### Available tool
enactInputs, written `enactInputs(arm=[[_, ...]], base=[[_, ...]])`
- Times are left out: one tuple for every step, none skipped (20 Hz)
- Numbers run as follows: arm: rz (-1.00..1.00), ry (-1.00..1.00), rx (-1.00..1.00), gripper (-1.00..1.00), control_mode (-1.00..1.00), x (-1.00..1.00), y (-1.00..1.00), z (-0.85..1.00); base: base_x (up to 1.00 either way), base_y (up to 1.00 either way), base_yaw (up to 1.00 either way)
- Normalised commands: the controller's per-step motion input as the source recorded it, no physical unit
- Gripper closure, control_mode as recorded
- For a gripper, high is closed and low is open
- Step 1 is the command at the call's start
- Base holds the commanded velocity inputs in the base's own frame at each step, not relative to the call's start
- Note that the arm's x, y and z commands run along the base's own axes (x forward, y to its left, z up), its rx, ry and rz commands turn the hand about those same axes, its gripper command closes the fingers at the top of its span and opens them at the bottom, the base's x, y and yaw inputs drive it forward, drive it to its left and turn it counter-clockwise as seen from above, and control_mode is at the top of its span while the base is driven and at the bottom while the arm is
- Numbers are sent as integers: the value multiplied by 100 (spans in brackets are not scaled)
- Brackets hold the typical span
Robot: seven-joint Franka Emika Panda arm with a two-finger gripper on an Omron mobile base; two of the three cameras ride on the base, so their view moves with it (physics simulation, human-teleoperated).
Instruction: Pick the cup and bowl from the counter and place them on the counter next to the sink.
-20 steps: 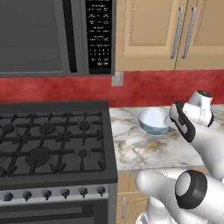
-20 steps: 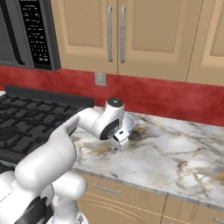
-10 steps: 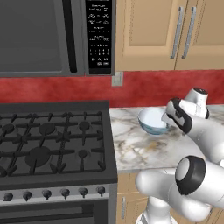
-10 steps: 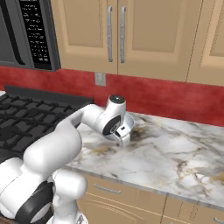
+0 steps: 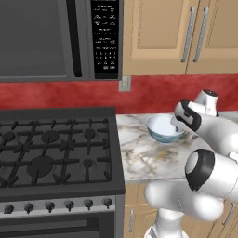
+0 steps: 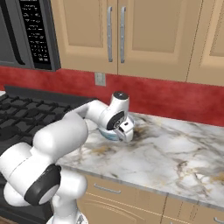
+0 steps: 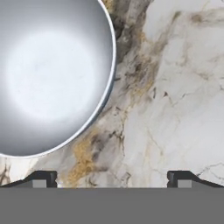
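Note:
The pale blue-grey bowl (image 5: 162,128) stands upright on the marble counter (image 5: 144,158), just right of the stove. My gripper (image 5: 177,124) hangs close over the bowl's right rim. From the right base view the hand (image 6: 127,131) covers most of the bowl (image 6: 106,133). Looking down from the hand, the bowl (image 7: 48,74) fills the upper left, and its rim runs just above the left fingertip (image 7: 41,178). The gripper (image 7: 112,179) is open, with bare counter (image 7: 175,87) between its fingers. The cup and the sink are out of view.
A black gas stove (image 5: 56,148) borders the counter on the left, under a microwave (image 5: 46,37). Tan wall cabinets (image 6: 131,35) hang above a red backsplash with an outlet (image 5: 124,83). The marble (image 6: 175,153) stretches on to the right.
The hand has crept left toward the bowl's right rim while the elbow swung. The gripper stayed open and the bowl has not moved.

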Motion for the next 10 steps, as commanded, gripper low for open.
enactInputs(arm=[[0,0,0,-100,-100,47,-9,-3],[0,0,0,-100,-100,50,-5,0],[0,0,0,-100,-100,53,-6,0],[0,0,0,-100,-100,54,-6,-1],[0,0,0,-100,-100,56,-4,-5],[0,0,0,-100,-100,58,-4,-6],[0,0,0,-100,-100,56,-6,-12],[0,0,0,-100,-100,51,-5,-14],[0,0,0,-100,-100,41,-5,-16],[0,0,0,-100,-100,29,-5,-18]], base=[[0,0,0],[0,0,0],[0,0,0],[0,0,0],[0,0,0],[0,0,0],[0,0,0],[0,0,0],[0,0,0],[0,0,0]])
